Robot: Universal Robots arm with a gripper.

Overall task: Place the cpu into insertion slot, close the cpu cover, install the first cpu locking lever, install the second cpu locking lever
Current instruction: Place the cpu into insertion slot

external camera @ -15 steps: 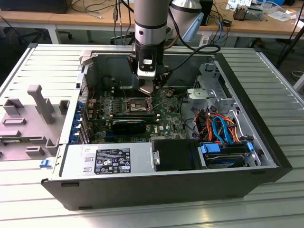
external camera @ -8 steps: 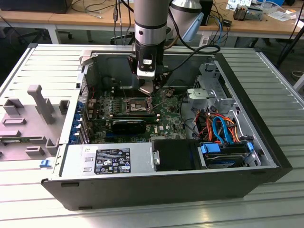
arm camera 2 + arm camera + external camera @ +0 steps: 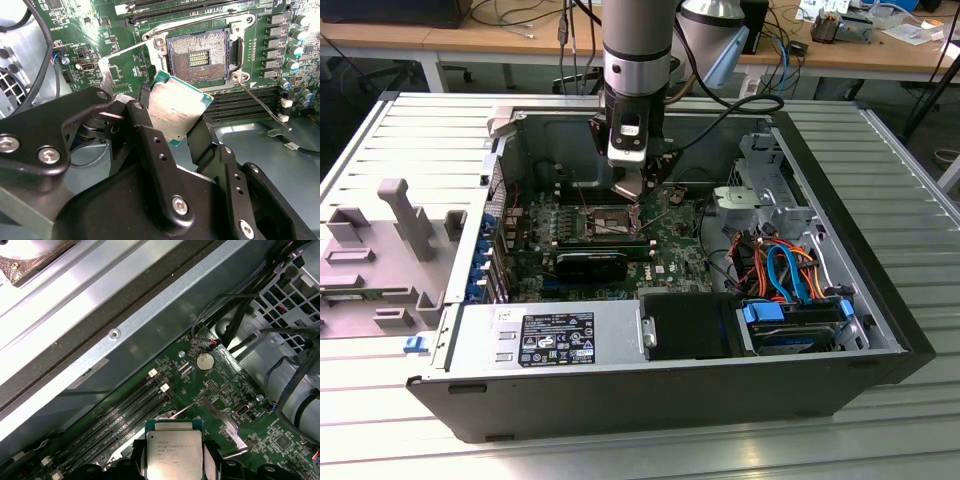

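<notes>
The cpu (image 3: 177, 107) is a small square chip with a dull silver top, and my gripper (image 3: 172, 122) is shut on its edges. It hangs tilted just above the green board, a short way off the insertion slot (image 3: 200, 55). That slot lies uncovered, with its dark pin field showing. The cpu cover (image 3: 106, 75) stands swung up beside it. A thin locking lever (image 3: 257, 102) sticks out from the slot's corner. In the first wrist view the cpu (image 3: 174, 450) sits between the black fingers of the gripper (image 3: 174, 460), near the raised cover (image 3: 222, 417). In the exterior view the gripper (image 3: 638, 195) hovers over the slot (image 3: 605, 222).
The open computer case (image 3: 880, 320) walls in the board on all sides. A silver power supply (image 3: 550, 340) and a black block (image 3: 590, 265) sit nearer the camera. Drives with blue and orange cables (image 3: 790, 275) fill the exterior view's right. Memory slots (image 3: 245, 100) run beside the socket.
</notes>
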